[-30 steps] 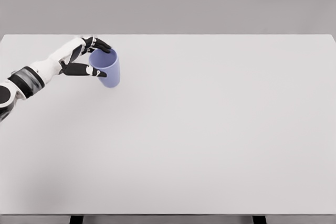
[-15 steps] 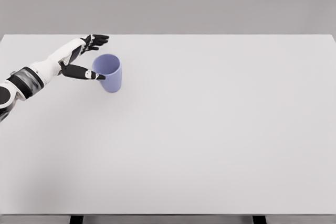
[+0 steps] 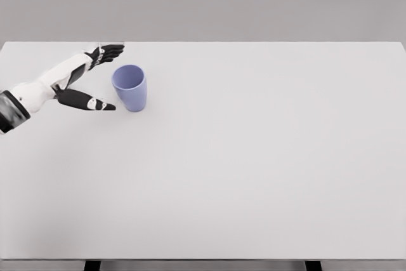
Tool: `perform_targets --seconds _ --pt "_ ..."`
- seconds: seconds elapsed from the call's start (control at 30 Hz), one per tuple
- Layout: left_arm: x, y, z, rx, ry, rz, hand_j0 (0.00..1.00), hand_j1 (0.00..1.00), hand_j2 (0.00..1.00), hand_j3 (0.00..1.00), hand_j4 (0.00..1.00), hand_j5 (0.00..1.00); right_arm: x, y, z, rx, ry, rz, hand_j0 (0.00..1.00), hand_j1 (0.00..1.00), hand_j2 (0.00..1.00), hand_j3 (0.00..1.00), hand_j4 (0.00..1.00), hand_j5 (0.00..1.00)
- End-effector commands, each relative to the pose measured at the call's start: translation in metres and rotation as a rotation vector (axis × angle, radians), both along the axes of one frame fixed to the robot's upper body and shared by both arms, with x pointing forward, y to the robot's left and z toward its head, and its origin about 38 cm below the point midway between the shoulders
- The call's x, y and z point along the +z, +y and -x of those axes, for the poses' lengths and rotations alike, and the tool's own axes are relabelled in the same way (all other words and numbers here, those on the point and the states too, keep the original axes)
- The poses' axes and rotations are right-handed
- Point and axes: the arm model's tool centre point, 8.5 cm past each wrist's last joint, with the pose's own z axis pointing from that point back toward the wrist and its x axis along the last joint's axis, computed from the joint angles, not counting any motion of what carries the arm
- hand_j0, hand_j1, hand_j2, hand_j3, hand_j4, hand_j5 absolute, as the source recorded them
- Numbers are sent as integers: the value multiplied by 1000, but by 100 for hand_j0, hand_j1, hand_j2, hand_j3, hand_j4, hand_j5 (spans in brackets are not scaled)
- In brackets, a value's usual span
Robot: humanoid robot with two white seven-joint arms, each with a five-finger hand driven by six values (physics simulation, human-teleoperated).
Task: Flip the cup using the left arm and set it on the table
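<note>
Cup upright on desk, left hand clear of it: task judged all but complete.

The white desk (image 3: 254, 169) carries one item only. The left hand (image 3: 89, 84) sits just beside it at the far left, fingers spread, thumb low, holding nothing and not touching. The blue cup (image 3: 130, 88) stands mouth up on the desk's far left part. Remaining, by my judgement: arm withdrawal only. No brand, label or writing is visible on anything.

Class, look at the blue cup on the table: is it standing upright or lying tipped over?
Upright. The blue cup stands on the white table with its open mouth facing up; the left hand is open beside it, not touching.
</note>
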Motion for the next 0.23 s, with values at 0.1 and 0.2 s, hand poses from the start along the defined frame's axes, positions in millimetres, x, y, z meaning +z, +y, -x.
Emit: perform_targets --seconds 0.1,0.2 --pt "43 6 65 -471 -114 -51 100 100 100 100 100 100 0 0 0 1 -1 0 100 100 100 100 100 100" --pt "44 9 65 -464 -115 -54 100 100 100 100 100 100 0 0 -1 1 -2 0 100 100 100 100 100 100"
